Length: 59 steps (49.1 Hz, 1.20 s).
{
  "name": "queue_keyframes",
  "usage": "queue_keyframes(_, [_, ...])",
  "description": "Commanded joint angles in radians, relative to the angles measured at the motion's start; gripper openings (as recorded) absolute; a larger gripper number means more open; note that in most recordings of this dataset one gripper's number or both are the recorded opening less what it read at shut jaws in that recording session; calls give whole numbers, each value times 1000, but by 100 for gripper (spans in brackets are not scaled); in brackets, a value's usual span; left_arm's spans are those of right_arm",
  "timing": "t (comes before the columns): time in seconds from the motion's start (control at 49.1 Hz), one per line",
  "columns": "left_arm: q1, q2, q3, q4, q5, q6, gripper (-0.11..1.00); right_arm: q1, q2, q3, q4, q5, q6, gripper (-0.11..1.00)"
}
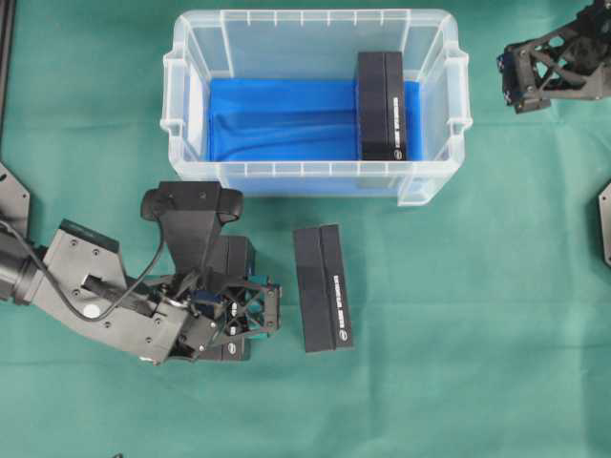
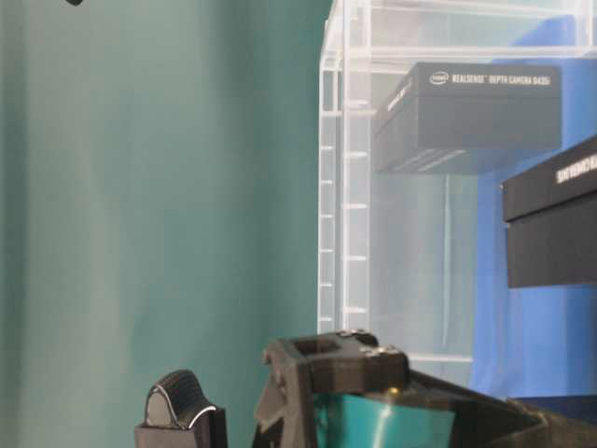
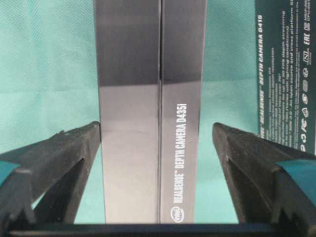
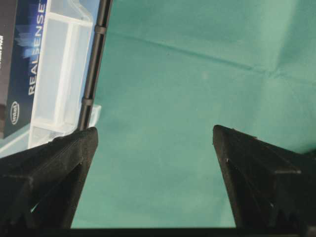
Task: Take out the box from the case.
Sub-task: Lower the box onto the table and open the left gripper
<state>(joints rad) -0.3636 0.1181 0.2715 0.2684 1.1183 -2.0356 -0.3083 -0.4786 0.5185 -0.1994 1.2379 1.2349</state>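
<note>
**Resting on the cloth: two boxes out, one box in the case**

Lying on the green table cover (image 1: 458, 315), a black box (image 1: 323, 288) sits just in front of the case (image 1: 191, 24), apart from its front wall. A second black box (image 1: 382, 105) lies inside the case at its right end, on the blue cloth (image 1: 277, 119) that lines the bottom. White lettering runs along the long side of each box.

The left gripper (image 1: 277, 307) sits low on the table just left of the first box, its jaws spread wide; in the left wrist view a third black box (image 3: 150, 113) stands between the two fingers (image 3: 64, 153), with the left finger at the box's edge and a clear gap at the right one.

The right gripper (image 1: 506, 81) hangs at the far right, well apart from the case's right handle. Its fingers (image 4: 59, 163) are spread, with only green cover between them.
</note>
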Motion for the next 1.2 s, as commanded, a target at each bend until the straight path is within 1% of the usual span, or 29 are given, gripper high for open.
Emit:
queue_keyframes(0.0, [-2, -35, -23, -2, -2, 2, 99, 2, -12, -12, 2, -3, 2, 93])
queue_keyframes(0.204, [0, -49, -31, -6, 5, 2, 99, 2, -12, -12, 2, -3, 2, 93])
queue_keyframes(0.387, [-2, -78, -74, -8, 37, 3, 99, 2, -12, -12, 2, -3, 2, 93])
queue_keyframes(0.509, [-2, -95, -124, -8, 91, 11, 99, 2, -12, -12, 2, -3, 2, 93])
queue_keyframes(0.672, [-2, -123, -216, -8, 196, 34, 99, 2, -12, -12, 2, -5, 2, 93])
queue_keyframes(0.855, [-3, -138, -342, -8, 325, 80, 98, 2, -12, -12, 2, -5, 2, 93])
queue_keyframes(0.956, [-2, -132, -403, -8, 367, 107, 98, 2, -12, -12, 2, -5, 2, 93])
queue_keyframes(1.038, [-2, -129, -420, -8, 377, 112, 98, 2, -12, -12, 2, -5, 5, 93])
queue_keyframes(1.18, [-3, -133, -408, -8, 380, 110, 98, 3, -12, -12, 2, -5, 8, 93])
